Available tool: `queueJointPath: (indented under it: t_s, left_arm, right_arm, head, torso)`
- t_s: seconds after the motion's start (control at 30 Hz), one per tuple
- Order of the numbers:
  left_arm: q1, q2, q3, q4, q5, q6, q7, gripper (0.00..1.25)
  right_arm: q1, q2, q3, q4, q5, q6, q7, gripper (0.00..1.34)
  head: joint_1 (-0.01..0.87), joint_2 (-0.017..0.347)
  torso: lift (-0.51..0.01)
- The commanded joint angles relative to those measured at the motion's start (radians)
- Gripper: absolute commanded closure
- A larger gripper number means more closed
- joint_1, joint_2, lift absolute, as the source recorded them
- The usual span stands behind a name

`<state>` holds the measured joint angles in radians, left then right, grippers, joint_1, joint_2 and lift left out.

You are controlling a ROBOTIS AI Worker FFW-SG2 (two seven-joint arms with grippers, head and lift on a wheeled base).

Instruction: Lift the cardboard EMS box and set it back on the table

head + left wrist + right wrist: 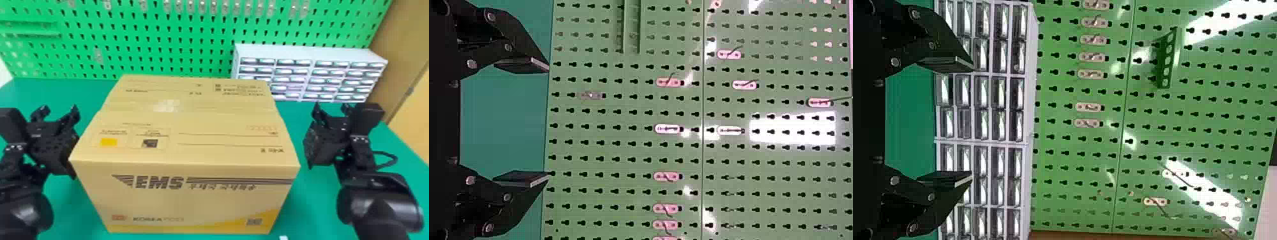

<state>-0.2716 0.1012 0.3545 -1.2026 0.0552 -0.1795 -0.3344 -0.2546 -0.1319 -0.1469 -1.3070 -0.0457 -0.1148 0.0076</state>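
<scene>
- Head view bright
- Glare on the box (167, 106), toward ten o'clock
- Drawers (319, 79) glinting toward two
- Both wrist views: white reflections across pegboard (791, 131)

The cardboard EMS box (191, 201) is hiding the surface (312, 207) beneath it and part of the drawer cabinet (306, 52) behind it. Its finer top print is blurring. In front of it, the head view's bottom edge is cutting off a white thing (283, 238), leaving its kind unclear.
</scene>
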Motion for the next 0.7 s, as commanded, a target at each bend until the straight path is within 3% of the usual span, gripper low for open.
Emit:
queueJointPath:
  t_s: [0.0,0.67]
  left_arm:
    - [0.000,0.000,0.001,0.000,0.000,0.000,0.000,0.48]
    - [-0.001,0.000,0.000,0.000,0.000,-0.003,0.000,0.49]
  right_arm:
    - [0.000,0.000,0.000,0.000,0.000,0.000,0.000,0.49]
    - [-0.003,0.000,0.000,0.000,0.001,0.000,0.000,0.49]
  head:
    - [0.678,-0.015]
    - [0.678,-0.015]
  torso:
    - [-0.093]
    - [-0.093]
